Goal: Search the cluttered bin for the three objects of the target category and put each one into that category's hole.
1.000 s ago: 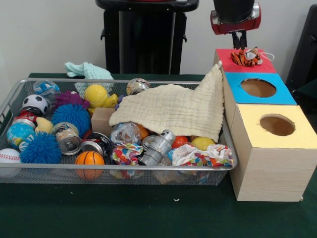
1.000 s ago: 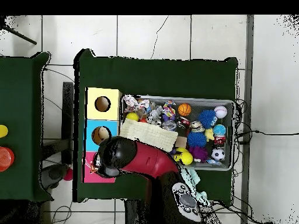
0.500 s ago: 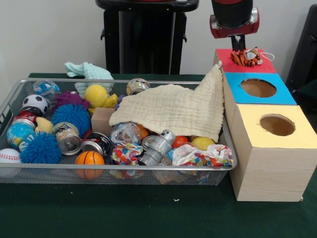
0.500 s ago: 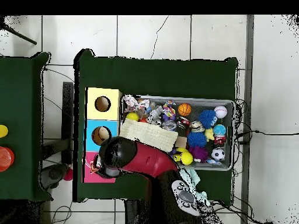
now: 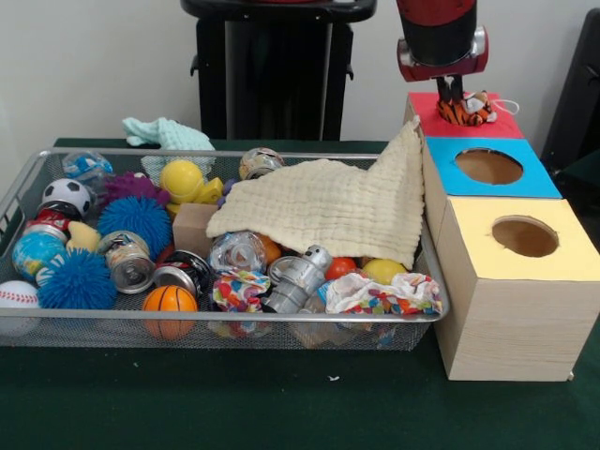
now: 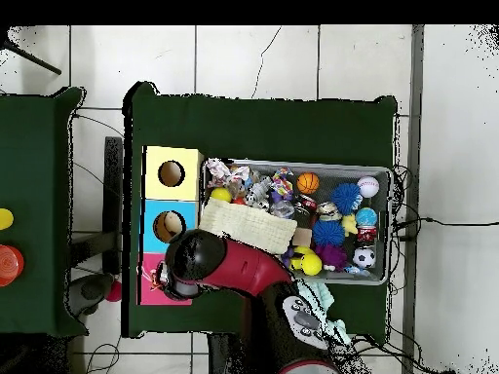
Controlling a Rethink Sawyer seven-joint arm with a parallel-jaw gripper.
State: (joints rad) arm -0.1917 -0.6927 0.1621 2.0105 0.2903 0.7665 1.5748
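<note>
In the front view the red-surrounded hole [image 5: 459,111] cannot be seen as an opening: the orange tiger [image 5: 466,108] lies right over it on the red top, at the far end of the pale wooden box [image 5: 511,319] beside the bin's right edge. In the overhead view the arm [image 6: 229,265] covers most of that red square, so only bits of the tiger show there. A cream cloth [image 5: 328,206] drapes over the bin's far right corner and up against the box wall, hiding whatever lies beneath it.

The gripper [image 5: 448,91] hangs just above the tiger's left side, its dark fingers [image 5: 456,88] close together; whether they are pressed together, or touch the toy, I cannot tell.

The cluttered bin [image 5: 234,319] of wire mesh holds blue spiky balls [image 5: 137,221], a small basketball [image 5: 170,300], a soccer ball [image 5: 67,194], a baseball [image 5: 17,296] at its near left corner, crushed cans [image 5: 298,277] and patterned cloth [image 5: 380,292]. Any printing on the cans is too small to read.
</note>
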